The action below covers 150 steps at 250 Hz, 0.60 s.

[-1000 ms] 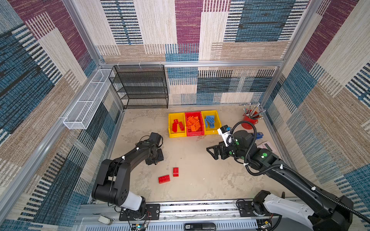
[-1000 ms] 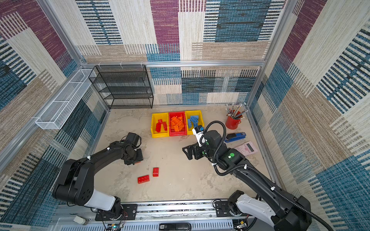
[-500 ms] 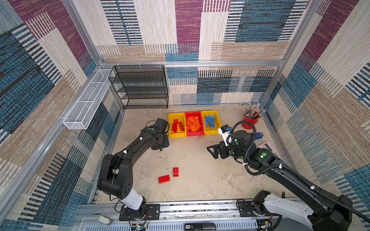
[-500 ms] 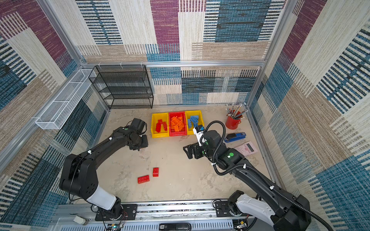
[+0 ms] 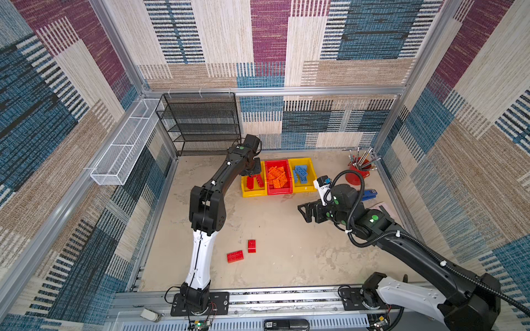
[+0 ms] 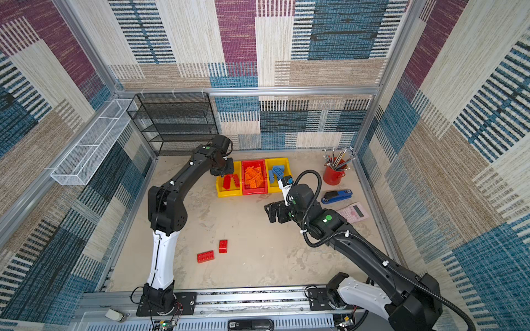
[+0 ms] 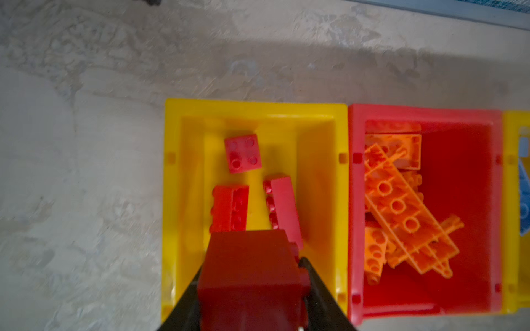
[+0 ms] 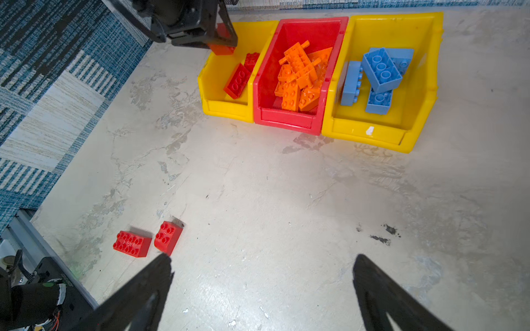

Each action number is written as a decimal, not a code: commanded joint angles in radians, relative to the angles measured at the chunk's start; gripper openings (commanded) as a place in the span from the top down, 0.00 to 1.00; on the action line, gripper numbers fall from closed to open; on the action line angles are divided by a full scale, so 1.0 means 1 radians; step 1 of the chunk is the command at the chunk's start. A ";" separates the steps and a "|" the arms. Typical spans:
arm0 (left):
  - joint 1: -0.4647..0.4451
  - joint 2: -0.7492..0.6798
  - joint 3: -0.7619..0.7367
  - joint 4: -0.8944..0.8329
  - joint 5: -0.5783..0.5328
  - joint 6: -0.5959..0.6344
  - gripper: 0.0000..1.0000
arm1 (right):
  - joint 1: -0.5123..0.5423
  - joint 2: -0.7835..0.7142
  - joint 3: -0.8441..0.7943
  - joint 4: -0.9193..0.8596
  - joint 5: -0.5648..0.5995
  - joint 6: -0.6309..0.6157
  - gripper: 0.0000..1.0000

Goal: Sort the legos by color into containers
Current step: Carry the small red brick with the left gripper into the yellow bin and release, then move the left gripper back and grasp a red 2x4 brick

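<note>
In both top views the left tool [image 5: 252, 172] [image 6: 222, 169] hangs over the far end of the left yellow bin [image 5: 253, 194] [image 6: 229, 194]. What it grips is hidden under the wrist here. That bin, the red bin [image 5: 279, 191] [image 6: 255, 191] and the right yellow bin [image 5: 305, 189] [image 6: 276, 189] stand touching in a row at 12 o'clock on the table [image 5: 286, 266] [image 6: 258, 269]. Their long axes run 12 to 6, with the sloped fronts facing 6.

Toward 7 o'clock lies the larger loose red brick [image 5: 235, 256] [image 6: 205, 256], studs up, long axis about 8 to 2. The smaller loose red brick [image 5: 251, 246] [image 6: 223, 246] sits just beside it at its 1 o'clock, long axis 12 to 6. The right tool [image 5: 304, 212] [image 6: 271, 212] hovers slightly toward 3 o'clock from the table's middle and points toward 9.

The left wrist view shows the jaws partly closed on the held red brick [image 7: 252, 275], directly above the left yellow bin. Three red bricks [image 7: 243, 153] lie inside that bin, two of them on their sides. In the red bin, a long orange piece [image 7: 407, 215] lies slantwise across the other orange bricks.

In the right wrist view the right tool's jaws stand wide apart with nothing between them. Both loose red bricks lie on bare table just beyond one fingertip. A few blue bricks [image 8: 381, 70] lie in the right yellow bin.
</note>
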 commanded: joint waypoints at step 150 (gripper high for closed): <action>-0.026 -0.708 -0.884 0.118 -0.047 -0.035 0.17 | 0.000 -0.032 -0.037 0.068 -0.107 0.041 0.01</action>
